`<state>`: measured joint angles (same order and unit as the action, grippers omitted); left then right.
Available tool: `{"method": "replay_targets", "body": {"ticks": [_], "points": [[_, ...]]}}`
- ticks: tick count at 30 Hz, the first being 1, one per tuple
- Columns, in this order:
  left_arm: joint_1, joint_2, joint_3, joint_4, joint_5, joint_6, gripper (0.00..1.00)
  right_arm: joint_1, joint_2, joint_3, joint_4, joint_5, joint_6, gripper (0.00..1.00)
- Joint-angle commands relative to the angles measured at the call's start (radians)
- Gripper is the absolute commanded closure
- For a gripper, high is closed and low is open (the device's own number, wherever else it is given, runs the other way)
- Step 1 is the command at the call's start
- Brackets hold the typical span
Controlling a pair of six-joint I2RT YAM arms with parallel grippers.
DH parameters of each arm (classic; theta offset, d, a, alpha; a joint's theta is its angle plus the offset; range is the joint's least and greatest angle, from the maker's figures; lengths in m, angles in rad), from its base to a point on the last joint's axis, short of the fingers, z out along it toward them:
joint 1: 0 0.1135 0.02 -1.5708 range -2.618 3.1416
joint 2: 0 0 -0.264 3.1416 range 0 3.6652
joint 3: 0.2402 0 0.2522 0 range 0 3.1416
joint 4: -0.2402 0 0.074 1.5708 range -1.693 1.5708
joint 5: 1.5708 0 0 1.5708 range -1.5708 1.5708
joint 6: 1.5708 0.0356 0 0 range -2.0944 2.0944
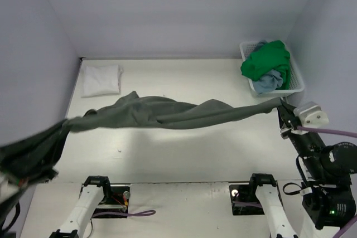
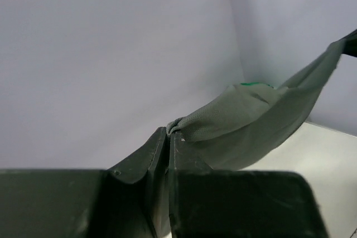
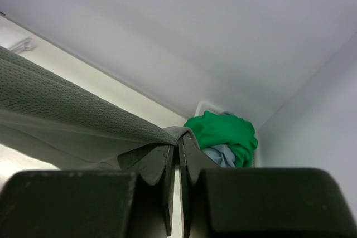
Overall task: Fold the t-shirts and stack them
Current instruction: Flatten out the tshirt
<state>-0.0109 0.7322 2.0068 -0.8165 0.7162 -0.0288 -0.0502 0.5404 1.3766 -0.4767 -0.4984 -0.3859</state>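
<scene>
The dark olive-grey t-shirt [image 1: 167, 112] hangs stretched in the air across the table between both arms. My left gripper [image 1: 62, 128] at the far left is shut on its left end, seen pinched in the left wrist view [image 2: 169, 130]. My right gripper [image 1: 283, 107] at the right is shut on its other end, pinched in the right wrist view [image 3: 179, 136]. A folded white t-shirt [image 1: 101, 79] lies at the back left of the table. The bright green t-shirt [image 1: 268, 59] and the dusty light blue t-shirt [image 1: 266, 82] lie crumpled in the basket.
The white slatted plastic basket [image 1: 297, 82] stands at the back right, close behind my right gripper. White walls close in the table on the left, back and right. The arm bases [image 1: 106, 190] sit at the near edge.
</scene>
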Motion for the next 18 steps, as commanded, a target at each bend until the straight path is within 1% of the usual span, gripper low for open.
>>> {"method": "replay_targets", "body": {"ticks": [1, 5, 12, 15, 17, 18], "points": [[0.003, -0.007, -0.026, 0.019, 0.019, -0.010, 1.00, -0.022, -0.023, 0.012, 0.046, -0.051, -0.001, 1.00], [0.003, -0.042, -0.048, -0.033, 0.028, 0.010, 1.00, -0.008, -0.062, 0.007, 0.032, -0.023, -0.037, 1.00], [0.003, -0.028, -0.108, -0.021, 0.038, 0.017, 1.00, 0.006, -0.031, -0.030, 0.032, -0.011, -0.056, 1.00], [0.003, -0.010, -0.178, 0.020, 0.035, 0.024, 1.00, 0.018, 0.018, -0.074, 0.033, -0.015, -0.080, 1.00], [0.003, 0.012, -0.252, 0.062, 0.022, 0.027, 1.00, 0.021, 0.072, -0.131, 0.035, -0.032, -0.105, 1.00], [0.003, 0.019, -0.305, 0.077, 0.019, 0.058, 1.00, 0.021, 0.113, -0.152, 0.039, -0.046, -0.119, 1.00]]}}
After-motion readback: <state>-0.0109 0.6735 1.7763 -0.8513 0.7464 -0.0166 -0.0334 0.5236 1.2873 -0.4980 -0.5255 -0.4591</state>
